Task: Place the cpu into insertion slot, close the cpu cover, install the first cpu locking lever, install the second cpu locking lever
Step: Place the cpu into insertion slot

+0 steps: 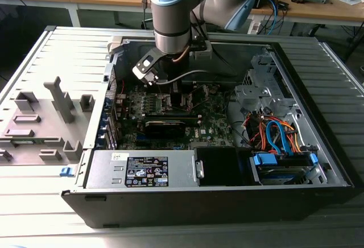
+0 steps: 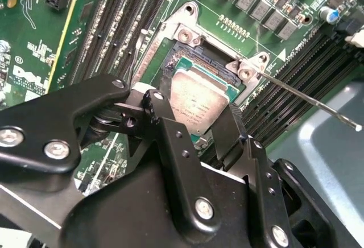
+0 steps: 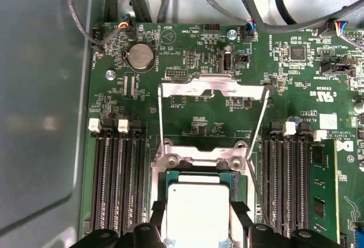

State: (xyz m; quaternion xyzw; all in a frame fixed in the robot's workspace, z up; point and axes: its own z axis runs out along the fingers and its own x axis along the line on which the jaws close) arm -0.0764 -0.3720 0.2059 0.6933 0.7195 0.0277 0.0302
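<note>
Cpu [image 3: 198,202], square silver-topped chip, held just above silver-rimmed square insertion slot [image 3: 199,156], pinched edgewise between black gripper [image 2: 199,114] jaws; silver frame cpu cover [image 3: 213,87] flipped open.

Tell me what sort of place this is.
Probably a robotics lab or workshop: an open computer case lies on a slatted metal table, with cluttered wooden benches behind.

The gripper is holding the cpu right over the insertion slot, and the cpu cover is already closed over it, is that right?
No: the cpu cover is open, swung back off the insertion slot, as the first wrist view shows. The gripper is indeed holding the cpu over the slot.
</note>
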